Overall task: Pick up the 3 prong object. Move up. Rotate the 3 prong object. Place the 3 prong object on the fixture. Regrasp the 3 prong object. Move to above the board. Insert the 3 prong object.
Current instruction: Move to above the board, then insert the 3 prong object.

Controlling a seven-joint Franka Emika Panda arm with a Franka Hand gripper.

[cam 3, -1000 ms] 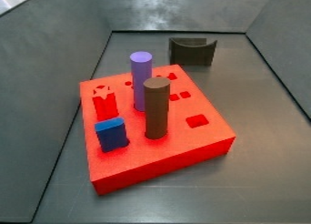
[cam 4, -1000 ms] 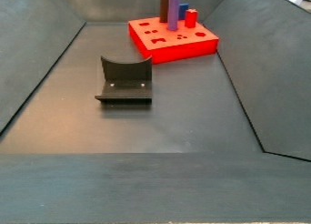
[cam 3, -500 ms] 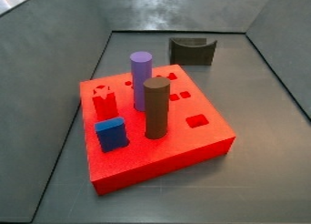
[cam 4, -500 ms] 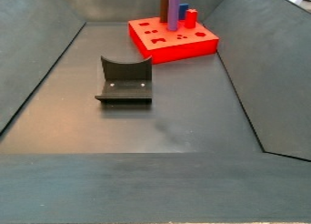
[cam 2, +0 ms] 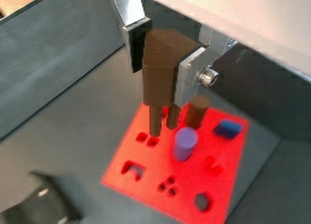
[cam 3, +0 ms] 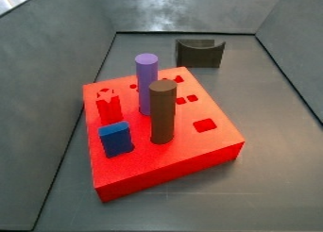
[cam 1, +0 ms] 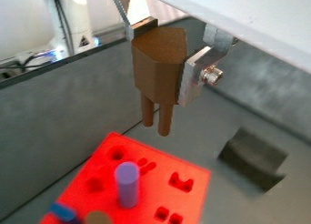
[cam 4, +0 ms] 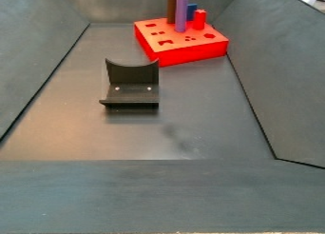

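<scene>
purple cylinder (cam 3: pixel 146 83): upright, centre-left of side view, standing in red slab | tall dark-brown cylinder (cam 3: pixel 163 111): upright, just beside purple one, nearer camera | blue block (cam 3: pixel 115 139): lower left of centre, upright | red block (cam 3: pixel 110 107): upright, above the blue one | grey floor (cam 4: pixel 178 133): dark curved holder on it

Gripper (cam 1: pixel 162 55) silver around the brown 3 prong object (cam 1: pixel 158 73); board (cam 3: pixel 202 151) red.
</scene>
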